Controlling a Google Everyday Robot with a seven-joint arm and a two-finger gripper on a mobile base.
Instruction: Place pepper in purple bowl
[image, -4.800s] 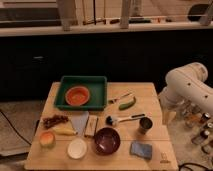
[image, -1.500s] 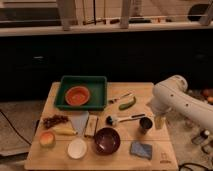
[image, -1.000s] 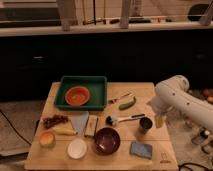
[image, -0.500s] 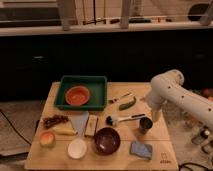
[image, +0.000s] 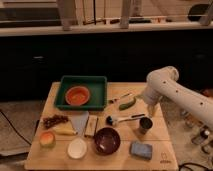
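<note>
The pepper (image: 127, 104), small, green and slightly curved, lies on the wooden table just right of the green tray. The purple bowl (image: 106, 140) stands near the table's front edge, in the middle, and looks empty. My white arm reaches in from the right. The gripper (image: 149, 108) hangs below the arm's elbow, just right of the pepper and above a metal cup (image: 145, 125). It holds nothing that I can see.
A green tray (image: 99, 85) holds an orange bowl (image: 77, 95). A white dish (image: 77, 148), a blue sponge (image: 140, 149), a brush (image: 122, 119), grapes (image: 54, 120), a yellow fruit (image: 65, 130) and a grey cloth (image: 80, 121) lie around the purple bowl.
My arm has swung left from the table's right edge, and the gripper is now close beside the pepper. The objects on the table have not moved.
</note>
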